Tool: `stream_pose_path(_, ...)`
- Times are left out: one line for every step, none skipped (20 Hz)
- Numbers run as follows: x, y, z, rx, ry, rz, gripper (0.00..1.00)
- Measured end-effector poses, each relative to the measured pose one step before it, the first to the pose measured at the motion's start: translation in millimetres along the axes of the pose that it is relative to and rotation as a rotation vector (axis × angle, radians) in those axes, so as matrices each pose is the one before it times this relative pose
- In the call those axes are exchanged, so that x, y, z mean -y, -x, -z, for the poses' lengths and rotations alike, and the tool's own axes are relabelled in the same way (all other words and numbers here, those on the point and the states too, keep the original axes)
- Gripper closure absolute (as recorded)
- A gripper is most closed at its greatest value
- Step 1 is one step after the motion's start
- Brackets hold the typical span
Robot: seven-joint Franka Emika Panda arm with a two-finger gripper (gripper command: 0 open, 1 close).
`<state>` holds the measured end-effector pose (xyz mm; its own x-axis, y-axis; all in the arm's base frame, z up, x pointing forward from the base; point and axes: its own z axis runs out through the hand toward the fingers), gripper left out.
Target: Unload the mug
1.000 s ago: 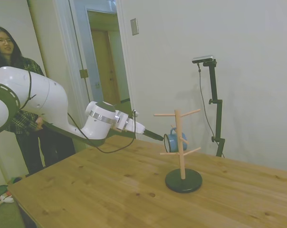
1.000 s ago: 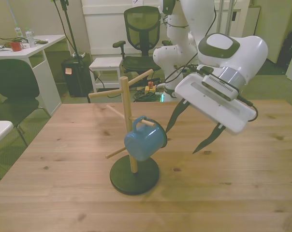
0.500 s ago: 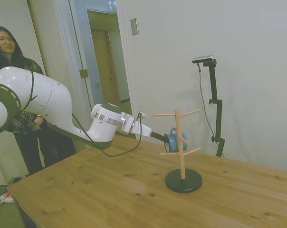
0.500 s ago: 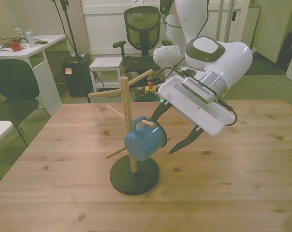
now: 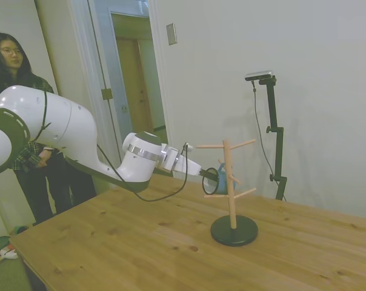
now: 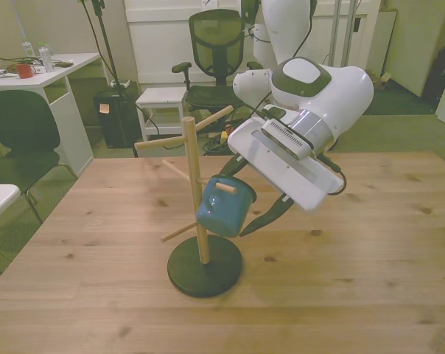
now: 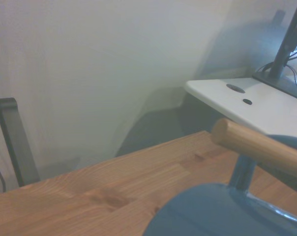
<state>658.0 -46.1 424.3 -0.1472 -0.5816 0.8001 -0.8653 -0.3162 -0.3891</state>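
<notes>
Pincer stood spread at the mug, one dark finger reaching inside the mug's open end and the other outside it, one above and one below in the front view; whether they touched the rim could not be told. That small blue mug hung by its loop handle on a short peg of the wooden peg stand, tilted, well clear of the surface; in the side view it sat tight against the stand's upright post, about halfway up; in the wrist view the blue body filled the near corner with the peg's rounded end just above it. The stand's round dark base rested on the wooden surface; behind the arm, in the side view, a person stood by the doorway.
</notes>
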Motion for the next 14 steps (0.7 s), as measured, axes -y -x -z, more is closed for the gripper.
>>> stream_pose_path(0.08,0.36,0.01,0.00047,-0.00027,0.00037,1.00)
stream_pose_path(0.08,0.24,0.14,0.00038,-0.00033,0.00021,1.00)
stream_pose_path(0.04,0.05,0.06,0.00010,-0.00013,0.00003,1.00)
stream_pose_path(0.11,0.22,0.22,0.00037,-0.00041,0.00020,1.00)
stream_pose_path(0.18,0.27,0.32,0.00060,-0.00073,0.00020,1.00)
stream_pose_path(0.20,0.30,0.35,0.00069,-0.00083,0.00026,1.00)
stream_pose_path(0.22,0.34,0.40,0.00064,-0.00078,0.00028,1.00)
stream_pose_path(0.20,0.32,0.37,0.00058,-0.00074,0.00028,1.00)
stream_pose_path(0.16,0.25,0.30,0.00052,-0.00062,0.00020,1.00)
stream_pose_path(0.13,0.19,0.22,0.00044,-0.00054,0.00015,1.00)
stream_pose_path(0.13,0.20,0.23,0.00052,-0.00063,0.00016,1.00)
stream_pose_path(0.36,0.47,0.55,0.00203,-0.00234,0.00032,1.00)
stream_pose_path(0.50,0.64,0.75,0.00252,-0.00298,0.00042,1.00)
stream_pose_path(0.48,0.68,0.80,0.00177,-0.00238,0.00062,1.00)
